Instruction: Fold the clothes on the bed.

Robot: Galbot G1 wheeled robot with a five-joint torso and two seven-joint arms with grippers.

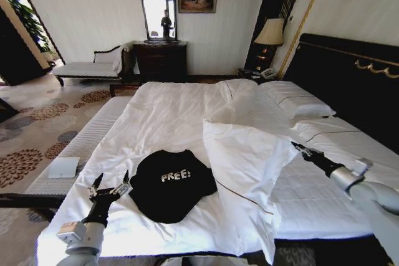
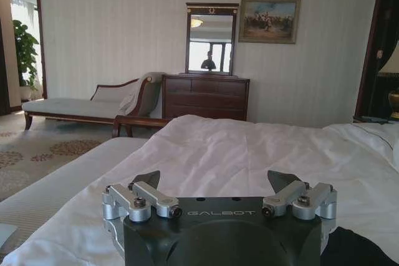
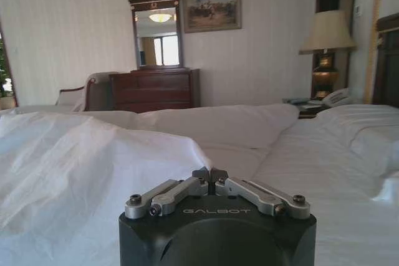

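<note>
One black T-shirt (image 1: 171, 184) lay near the bed's (image 1: 168, 110) foot edge; left gripper (image 1: 110, 186), jaws apart, hovered beside it, seemingly ready to grasp; right gripper (image 1: 303, 149), jaws together, pulled the duvet aside.

You get soft daylight from the doorway at the far left, bright enough to wash out the large white-duveted bed (image 1: 187, 116). The dark-framed wall mirror (image 1: 158, 10) glares white. The head view bows lines near its edges. The black soft T-shirt (image 1: 171, 184) swallows its own folds.
</note>
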